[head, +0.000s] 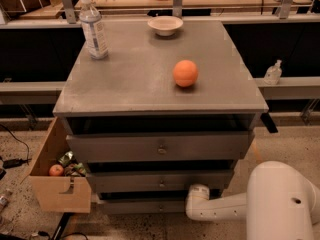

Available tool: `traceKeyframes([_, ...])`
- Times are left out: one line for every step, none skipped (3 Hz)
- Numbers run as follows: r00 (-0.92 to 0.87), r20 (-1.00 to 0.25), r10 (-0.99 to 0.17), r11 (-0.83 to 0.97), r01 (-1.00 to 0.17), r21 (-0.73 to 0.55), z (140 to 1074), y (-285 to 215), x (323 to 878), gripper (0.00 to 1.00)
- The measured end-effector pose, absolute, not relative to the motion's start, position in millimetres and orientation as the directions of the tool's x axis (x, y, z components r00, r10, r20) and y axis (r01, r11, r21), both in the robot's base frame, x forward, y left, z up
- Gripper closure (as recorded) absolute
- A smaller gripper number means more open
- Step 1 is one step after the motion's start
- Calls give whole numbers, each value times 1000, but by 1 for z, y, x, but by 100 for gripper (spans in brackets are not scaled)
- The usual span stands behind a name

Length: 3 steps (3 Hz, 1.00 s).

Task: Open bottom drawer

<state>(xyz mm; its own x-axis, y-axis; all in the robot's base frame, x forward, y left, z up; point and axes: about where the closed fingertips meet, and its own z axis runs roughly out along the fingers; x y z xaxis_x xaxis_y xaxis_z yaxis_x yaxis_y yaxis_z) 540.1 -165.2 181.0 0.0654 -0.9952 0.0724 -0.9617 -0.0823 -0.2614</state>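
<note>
bottom drawer (142,207): lowest of three grey fronts, at the cabinet's foot just above the floor; front set back under the one above
gripper (196,204): at the right end of the bottom drawer's front, on a white arm (225,209) reaching in from the right; how far open it is, cannot tell
middle drawer (160,182): directly above
top drawer (160,147): tallest front, under the surface (130,84)
orange (185,73): right of the surface's centre
bowl (165,25): back edge
water bottle (93,29): back left corner, upright
cardboard box (57,194): on the floor, left of the cabinet
</note>
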Motion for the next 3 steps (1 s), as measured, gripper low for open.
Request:
traceKeyframes([65, 72, -995, -82, -962, -261, 181, -165, 540, 51])
traceKeyframes([65, 72, -995, -82, -962, -261, 181, -165, 540, 26])
traceKeyframes([65, 72, -995, -82, -962, -261, 181, -165, 540, 4])
